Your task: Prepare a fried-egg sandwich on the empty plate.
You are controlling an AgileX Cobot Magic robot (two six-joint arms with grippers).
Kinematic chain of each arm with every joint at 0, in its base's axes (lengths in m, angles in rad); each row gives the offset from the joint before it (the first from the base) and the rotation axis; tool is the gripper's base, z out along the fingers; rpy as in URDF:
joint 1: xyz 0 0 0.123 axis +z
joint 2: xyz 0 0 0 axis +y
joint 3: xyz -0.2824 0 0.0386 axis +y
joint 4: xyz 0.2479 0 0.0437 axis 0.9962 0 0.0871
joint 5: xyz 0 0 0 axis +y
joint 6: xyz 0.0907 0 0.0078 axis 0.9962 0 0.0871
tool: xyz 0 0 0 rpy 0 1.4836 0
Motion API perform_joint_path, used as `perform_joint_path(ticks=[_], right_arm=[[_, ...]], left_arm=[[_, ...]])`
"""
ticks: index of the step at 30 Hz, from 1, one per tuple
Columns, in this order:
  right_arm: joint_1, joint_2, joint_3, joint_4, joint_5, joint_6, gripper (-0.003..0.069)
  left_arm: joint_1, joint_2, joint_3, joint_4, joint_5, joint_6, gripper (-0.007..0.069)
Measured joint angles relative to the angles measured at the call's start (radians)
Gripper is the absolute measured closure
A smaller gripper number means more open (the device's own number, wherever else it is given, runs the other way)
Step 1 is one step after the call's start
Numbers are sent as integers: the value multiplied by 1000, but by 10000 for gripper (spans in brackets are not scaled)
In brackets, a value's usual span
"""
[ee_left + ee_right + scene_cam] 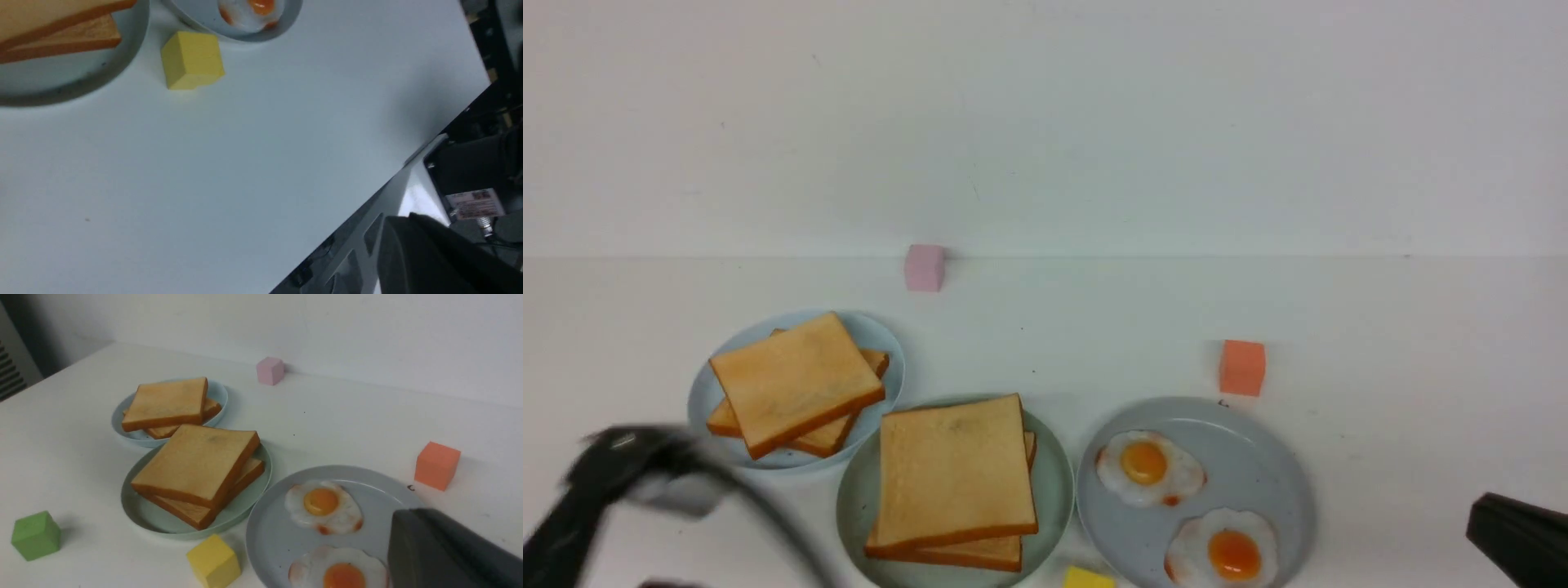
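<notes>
- Front view: we see the sandwich [954,482] on the mint-green plate [851,508], near the table's front edge at centre. It is two square golden toast slices with darker crusts, stacked flat, the top one turned a little off the lower; no egg shows between them from here. To its left and farther back, a pale-blue plate [882,339] carries a pile of toast [796,382]. To its right, just beside it, a grey-blue plate [1258,457] holds two fried eggs [1149,469]. A pink cube [925,267] sits by the wall, an orange cube [1242,367] just behind the grey-blue plate, and a yellow cube [1088,578] at the frame's bottom between the two front plates.
- Our left gripper [621,474] is a dark blur at lower left, apart from the plates; we cannot tell how its jaws stand. Of our right gripper [1515,527] only a dark tip shows at lower right, so we cannot tell either.
- Left wrist view: we see the sandwich's corner [57,24] on the plate's rim [81,81], the yellow cube [191,60] beside it, and bare table [204,183]. A dark part of the gripper [429,257] shows, touching nothing.
- Right wrist view: we see the sandwich [200,469] centred on its plate [147,514], a green cube [36,535] well left of it. One dark finger [445,551] overlaps the grey-blue plate [269,535] in view; it is well above the plate, not touching it.
</notes>
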Motion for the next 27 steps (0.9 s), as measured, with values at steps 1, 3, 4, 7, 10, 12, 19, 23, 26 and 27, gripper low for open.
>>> perform_joint_path(ticks=[1, 3, 4, 7, 10, 12, 19, 23, 26, 27], right_arm=[[0, -1, 6, 0, -1, 0, 666], [0, -1, 22, 0, 0, 0, 665], [0, -1, 30, 0, 1, 0, 665], [0, -1, 45, 0, 19, 0, 663], [0, -1, 46, 0, 40, 0, 662], [0, -1, 46, 0, 50, 0, 662], [0, -1, 46, 0, 77, -2, 660], [0, -1, 46, 0, 80, -3, 657], [0, -1, 46, 0, 83, -3, 655], [0, -1, 46, 0, 83, -3, 655]], left_arm=[[-1, -39, 10, -12, -7, -4, 638], [-1, -120, 20, -31, -25, -4, 638], [-1, -176, 21, -33, -36, 7, 638], [-1, -257, 21, -33, -62, 52, 638], [-1, -308, 22, -33, -66, 82, 638], [-1, -320, 22, -33, -66, 85, 638], [-1, -321, 26, -32, -66, 86, 638], [-2, -321, 34, 19, -131, 129, 638], [27, -340, 86, 173, -290, 131, 638], [50, -358, 116, 226, -350, 108, 638]])
